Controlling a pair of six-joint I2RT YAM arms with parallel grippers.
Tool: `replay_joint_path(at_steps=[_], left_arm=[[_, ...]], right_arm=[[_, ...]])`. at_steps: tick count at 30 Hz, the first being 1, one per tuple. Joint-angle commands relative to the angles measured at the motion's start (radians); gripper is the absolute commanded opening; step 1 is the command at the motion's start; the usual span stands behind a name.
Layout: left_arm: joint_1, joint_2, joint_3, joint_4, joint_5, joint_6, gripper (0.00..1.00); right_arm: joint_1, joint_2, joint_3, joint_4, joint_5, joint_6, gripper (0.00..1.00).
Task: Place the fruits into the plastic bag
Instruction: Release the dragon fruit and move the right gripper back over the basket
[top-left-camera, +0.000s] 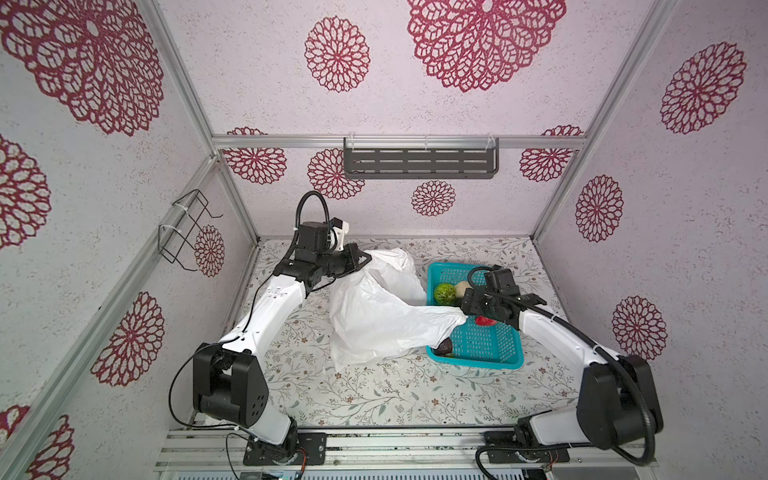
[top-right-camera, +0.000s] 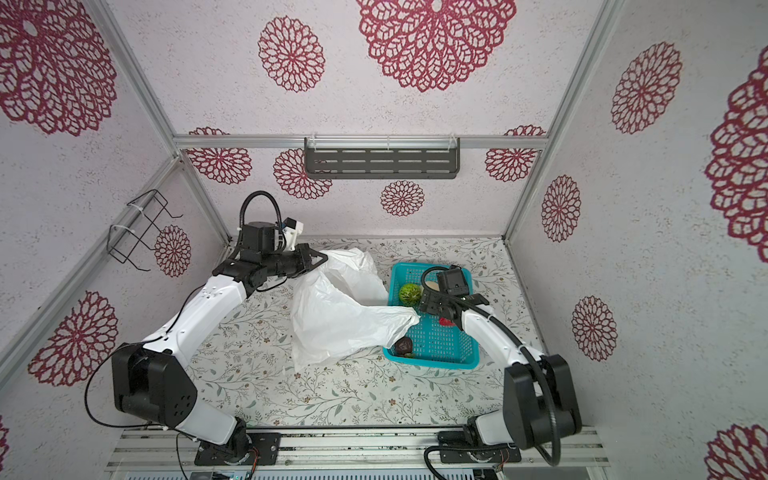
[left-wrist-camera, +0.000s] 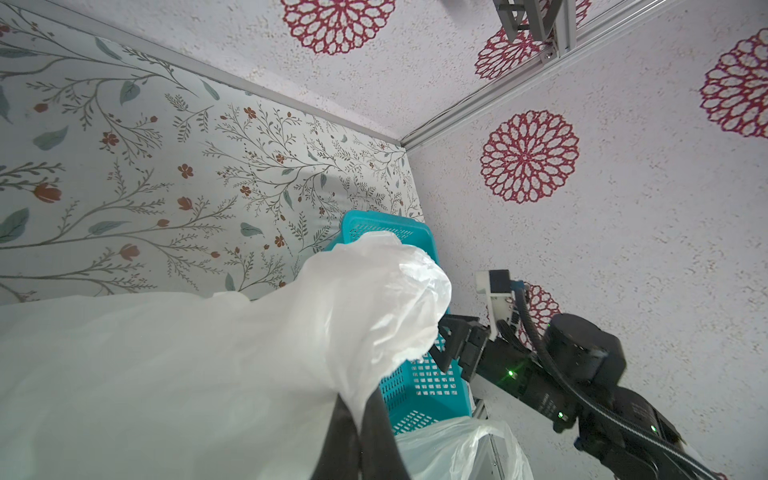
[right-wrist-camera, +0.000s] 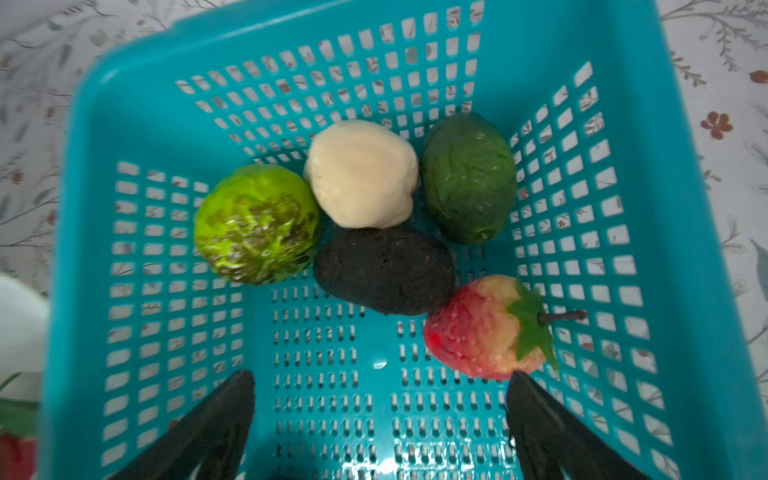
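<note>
Left gripper (left-wrist-camera: 360, 432) is clamped tight on a bunched fold of the white plastic bag (top-left-camera: 374, 316), lifting that end at the back-left of the flowered table (top-left-camera: 374, 399). The bag sags down from there and spreads across the middle. Its far tip drapes over the left rim of the teal basket (top-left-camera: 478, 365) in both top views (the bag (top-right-camera: 336, 316) covers that rim).

Over to the basket now. The right gripper (right-wrist-camera: 380, 376) hangs inside it with its jaws spread wide and nothing between them, only the perforated floor. Five fruits sit clustered at the far end:
- The cream lumpy fruit (right-wrist-camera: 361, 174) is in the middle.
- The dark green fruit (right-wrist-camera: 469, 178) touches it on one side.
- The bumpy light green fruit (right-wrist-camera: 255, 224) presses in on the other side.
- The near-black fruit (right-wrist-camera: 384, 270) is tucked just in front of the cream one.
- The strawberry (right-wrist-camera: 478, 328), leafy cap and stem out to the side, lies just beside one black finger (right-wrist-camera: 552, 424). Contact there is too close to call.

One more: a dark reddish fruit (top-left-camera: 444, 347) peeks out from under the bag's edge at the basket's near-left corner. I can't tell whether it lies inside the rim or just outside it.

One of the fruits I can see, a red one with green leaves, is in the bag.
</note>
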Motion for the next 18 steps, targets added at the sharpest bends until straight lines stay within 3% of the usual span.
replay_joint_path(at_steps=[1, 8, 12, 18], left_arm=[[-0.003, -0.015, -0.008, 0.007, -0.006, 0.022, 0.0], [-0.003, -0.017, -0.006, -0.001, -0.006, 0.024, 0.0], [-0.003, -0.017, -0.009, -0.004, -0.01, 0.024, 0.0], [-0.003, -0.003, -0.007, 0.002, -0.005, 0.015, 0.0]], right_arm=[[-0.031, 0.07, 0.06, 0.006, -0.007, -0.035, 0.97], [-0.041, 0.226, 0.132, 0.038, -0.125, -0.076, 0.95], [-0.031, 0.238, 0.099, 0.069, -0.193, -0.054, 0.93], [-0.009, 0.232, 0.045, 0.09, -0.172, -0.03, 0.92]])
